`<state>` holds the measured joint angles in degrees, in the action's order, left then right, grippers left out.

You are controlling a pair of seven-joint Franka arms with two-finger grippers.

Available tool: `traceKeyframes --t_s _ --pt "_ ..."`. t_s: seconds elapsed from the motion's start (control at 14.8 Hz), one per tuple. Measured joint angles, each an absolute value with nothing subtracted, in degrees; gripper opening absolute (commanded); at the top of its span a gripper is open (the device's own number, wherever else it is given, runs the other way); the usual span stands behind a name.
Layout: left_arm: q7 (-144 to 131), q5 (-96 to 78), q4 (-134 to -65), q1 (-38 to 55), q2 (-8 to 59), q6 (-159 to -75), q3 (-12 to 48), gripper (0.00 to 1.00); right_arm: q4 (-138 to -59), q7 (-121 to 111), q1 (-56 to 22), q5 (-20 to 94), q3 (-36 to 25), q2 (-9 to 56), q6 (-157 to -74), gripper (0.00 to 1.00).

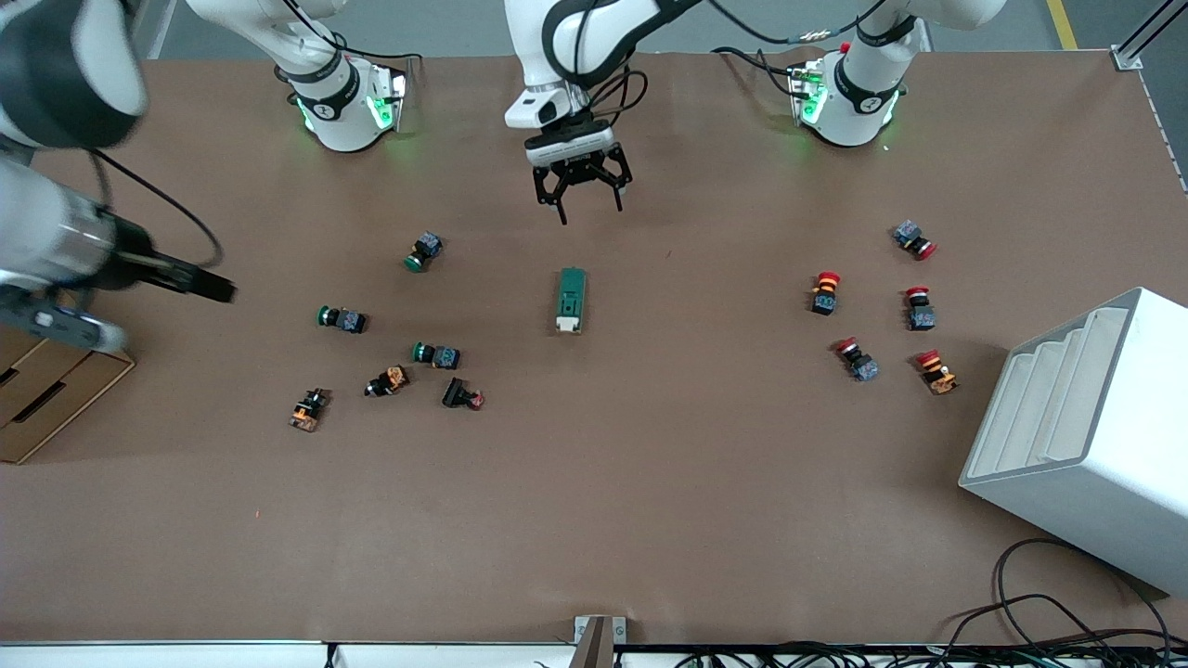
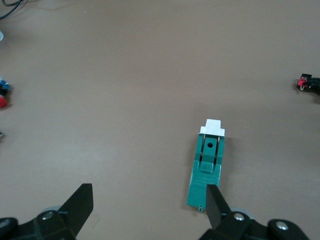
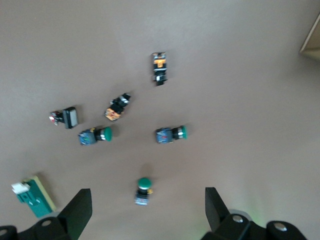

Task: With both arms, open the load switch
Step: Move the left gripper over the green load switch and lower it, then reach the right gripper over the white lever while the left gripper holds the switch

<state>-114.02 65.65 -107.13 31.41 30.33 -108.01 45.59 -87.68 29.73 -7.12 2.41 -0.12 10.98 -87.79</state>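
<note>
The load switch (image 1: 571,300) lies flat in the middle of the table, a dark green block whose white toggle end points toward the front camera. My left gripper (image 1: 591,213) hangs open over bare table just off the switch's green end. In the left wrist view the load switch (image 2: 207,162) lies beside one fingertip (image 2: 212,197) of the left gripper (image 2: 148,187), not between the jaws. My right gripper (image 1: 215,288) is raised high over the right arm's end of the table. The right gripper (image 3: 146,192) is open and empty, and the load switch (image 3: 31,196) shows at the view's edge.
Green-capped and orange push buttons (image 1: 436,354) are scattered toward the right arm's end. Red-capped buttons (image 1: 824,292) lie toward the left arm's end, and a white stepped bin (image 1: 1086,436) stands there too. A cardboard box (image 1: 46,390) sits at the right arm's edge. Cables (image 1: 1049,622) run along the front edge.
</note>
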Motion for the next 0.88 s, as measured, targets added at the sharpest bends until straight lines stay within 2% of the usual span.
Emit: traceKeyframes --t_s 0.34,0.54,0.88 --pt "-123.3 80.4 -107.5 33.0 37.5 -108.0 45.4 0.99 -87.0 54.0 -17.3 3.2 0.3 19.3 -92.7 1.00" --pt "-125.1 86.2 -107.5 33.2 40.5 -108.0 45.2 0.99 -82.6 67.8 -23.0 3.2 0.4 26.1 -93.6 1.00" --pt "-133.2 92.9 -107.5 39.6 43.7 -108.0 38.2 0.99 -78.2 85.9 -28.8 3.2 0.4 36.4 -95.4 1.00"
